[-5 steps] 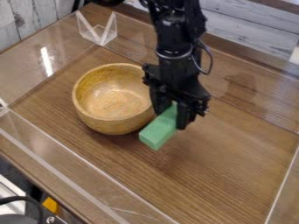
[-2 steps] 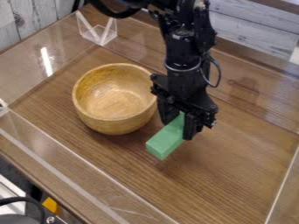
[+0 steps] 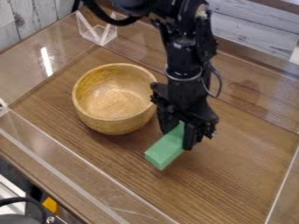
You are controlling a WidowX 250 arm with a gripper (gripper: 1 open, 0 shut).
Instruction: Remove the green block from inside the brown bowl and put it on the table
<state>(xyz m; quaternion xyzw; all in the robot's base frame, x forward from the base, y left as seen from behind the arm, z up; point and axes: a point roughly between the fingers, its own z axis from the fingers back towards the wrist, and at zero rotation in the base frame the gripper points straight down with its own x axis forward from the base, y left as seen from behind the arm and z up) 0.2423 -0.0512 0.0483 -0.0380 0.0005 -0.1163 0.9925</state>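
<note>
**Claw clamped on green block, right of bowl**

Item 1. Claw (image 3: 187,131): black, two-fingered, pointing straight down from a black arm (image 3: 177,39) that descends from the top of the view. Fingers are clenched on the upper end of the green block (image 3: 166,150), one finger on each long side. Cables run along the wrist above.

Item 2. Green block: long flat bar, plain bright green, matte. It is tilted, upper end between the fingers, lower end slanting toward 7 o'clock and down to the table (image 3: 233,166). Whether the lower corner touches the tabletop or hangs just above it cannot be told. The block lies wholly outside the bowl, just beside its outer wall at about 4 o'clock from the bowl's centre.

Item 3. Clear plastic wall, near edge (image 3: 70,171): runs diagonally across the lower left, in front of the bowl and block; a second clear panel stands along the right edge.

Item 4. Table: dark brown wood grain, glossy, with a bright reflection at about 10 o'clock from the bowl.

Item 5. Brown bowl (image 3: 114,98): round, light-brown wood, thick rim, speckled grainy interior. It stands upright on the table at 9 o'clock from the claw, close to it but apart. The interior holds nothing visible.

Item 6. Clear plastic stand (image 3: 98,31): small angled piece, at 12 o'clock from the bowl, well apart, near the far wall.
</note>
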